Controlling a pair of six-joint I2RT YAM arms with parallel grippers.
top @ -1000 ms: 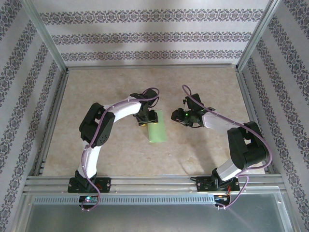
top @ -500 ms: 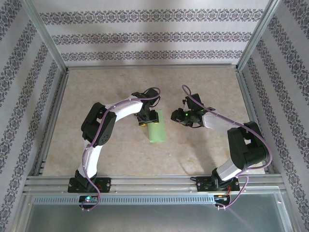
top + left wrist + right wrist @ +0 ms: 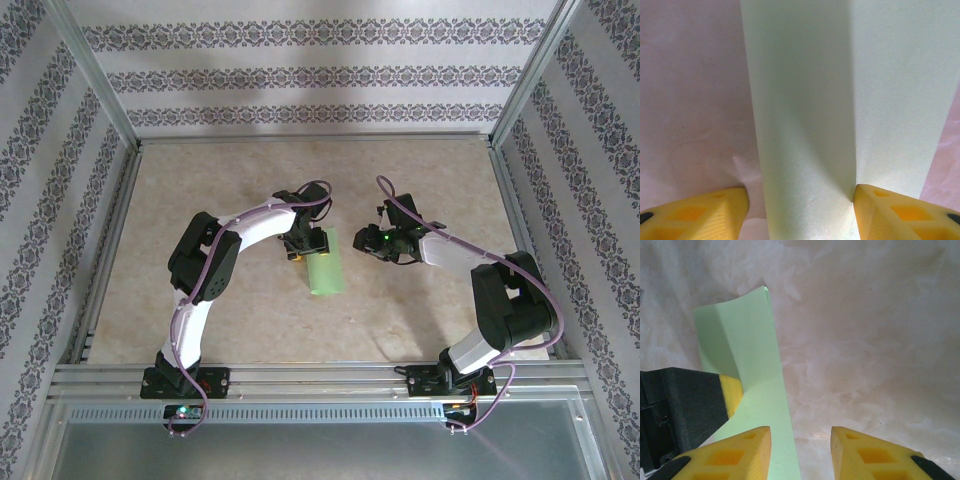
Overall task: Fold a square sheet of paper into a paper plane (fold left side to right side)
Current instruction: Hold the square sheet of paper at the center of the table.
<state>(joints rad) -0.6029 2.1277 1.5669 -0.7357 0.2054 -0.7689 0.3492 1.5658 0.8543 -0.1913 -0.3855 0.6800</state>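
The square sheet of paper [image 3: 326, 268] is light green and lies folded into a narrow upright strip at the table's middle. A paper plane is out of view. My left gripper [image 3: 301, 250] sits at the strip's left edge. In the left wrist view the sheet [image 3: 805, 100] has a raised flap running between the left gripper's [image 3: 800, 215] wide-apart jaws. The right fingertip [image 3: 900, 212] touches the crease and the left one stands clear. My right gripper [image 3: 368, 240] hovers open just right of the strip. Its left fingertip [image 3: 735, 452] overlaps the sheet's [image 3: 750, 340] edge.
The beige marbled table [image 3: 420, 170] is fenced by aluminium rails [image 3: 510, 200] at the sides and back, with patterned walls behind them. A metal beam [image 3: 320, 378] carries both arm bases at the near edge. The left arm's yellow fingertip [image 3: 732, 392] shows in the right wrist view.
Almost nothing. The left arm has shifted very slightly, while the sheet and the right arm stay where they were.
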